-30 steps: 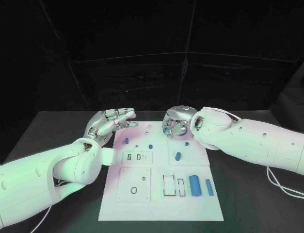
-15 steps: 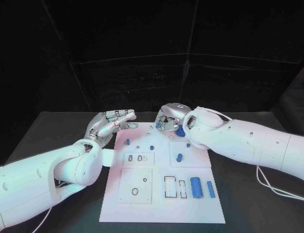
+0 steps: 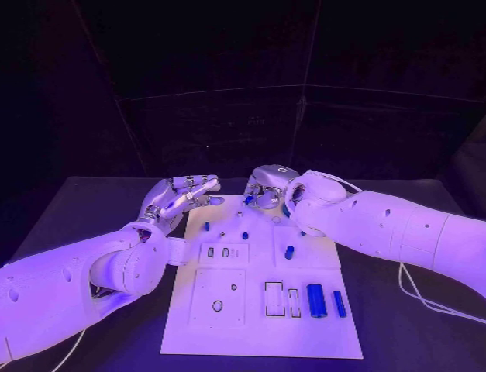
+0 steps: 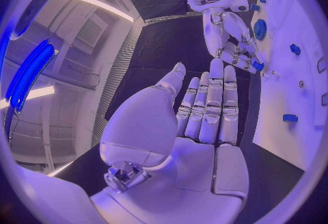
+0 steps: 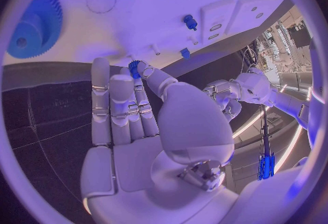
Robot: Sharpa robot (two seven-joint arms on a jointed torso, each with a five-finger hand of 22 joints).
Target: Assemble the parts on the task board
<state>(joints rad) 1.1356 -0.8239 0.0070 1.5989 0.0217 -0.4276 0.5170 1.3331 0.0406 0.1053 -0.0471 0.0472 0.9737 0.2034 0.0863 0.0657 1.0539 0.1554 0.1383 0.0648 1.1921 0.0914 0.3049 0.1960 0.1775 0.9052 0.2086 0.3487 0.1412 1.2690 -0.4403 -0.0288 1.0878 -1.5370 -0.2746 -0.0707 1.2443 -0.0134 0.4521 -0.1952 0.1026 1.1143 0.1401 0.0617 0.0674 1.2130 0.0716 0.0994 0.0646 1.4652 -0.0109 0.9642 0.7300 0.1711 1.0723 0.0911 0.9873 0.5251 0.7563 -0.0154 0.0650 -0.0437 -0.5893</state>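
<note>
Right, my right robot hand [image 3: 267, 191] pinches a small blue gear [image 5: 134, 66] at its fingertips, hovering over the task board [image 3: 260, 333] top edge, upper centre, ready for seating. My left robot hand [image 3: 179, 196] waits released, upper left, beside the board.

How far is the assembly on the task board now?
Not done yet: a large blue gear sits loose on the task board. In hand: the right robot hand pinches a small blue toothed part; the left robot hand is open. Left: two blue cylinders lie beside empty rectangular slots.
</note>
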